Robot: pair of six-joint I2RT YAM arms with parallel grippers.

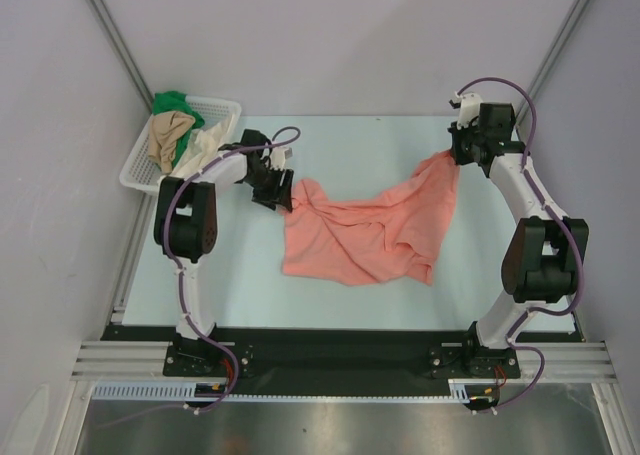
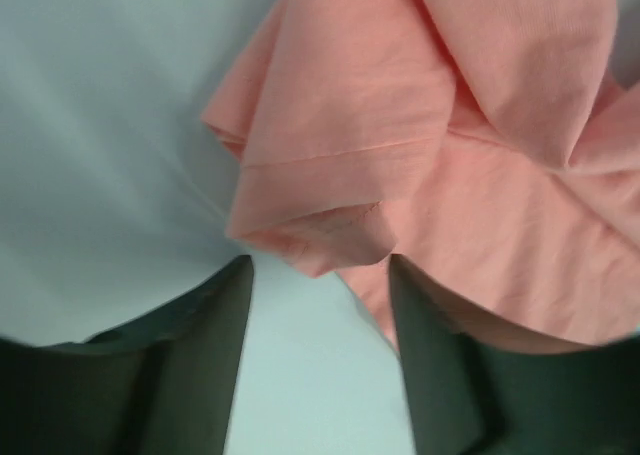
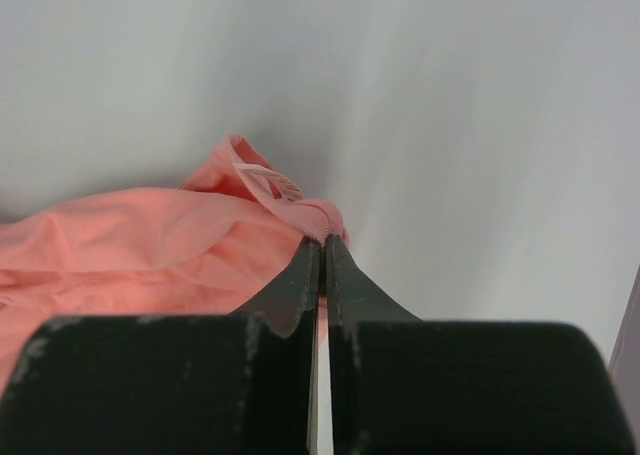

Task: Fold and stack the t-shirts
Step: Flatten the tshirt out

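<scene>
**Item:** salmon-pink t-shirt (image 1: pixel 360 235). It lay rumpled on the table (image 1: pixel 350 140), well to the right of the basket (image 1: pixel 228 105) and nearer the arm bases. The corner farthest from the basket was lifted clear of the surface.

**Right gripper** (image 3: pixel 322 247): jaws pinched tight on that raised corner, at a stitched hem.

**Left gripper** (image 2: pixel 320 275): jaws apart, nothing held. It was poised at the shirt edge nearest the basket, with a doubled-over hem lying just ahead of the gap.

**Other stock:** green t-shirt (image 1: pixel 172 102), tan t-shirt (image 1: pixel 168 135) and cream t-shirt (image 1: pixel 205 140), heaped inside the basket.

**Step in hand (judged):** taking a second hold so the shirt could be drawn flat before folding.

**Handling notes (judged):**
- The left jaws needed to advance until the hem sat fully between the pads.
- They should have closed on the outer hem alone, not on the bunched layers behind it.
- The cloth was soft and creased, so a shallow bite would likely have slipped.
- The spreading pull was best directed toward the basket, against the right gripper's hold.
</scene>
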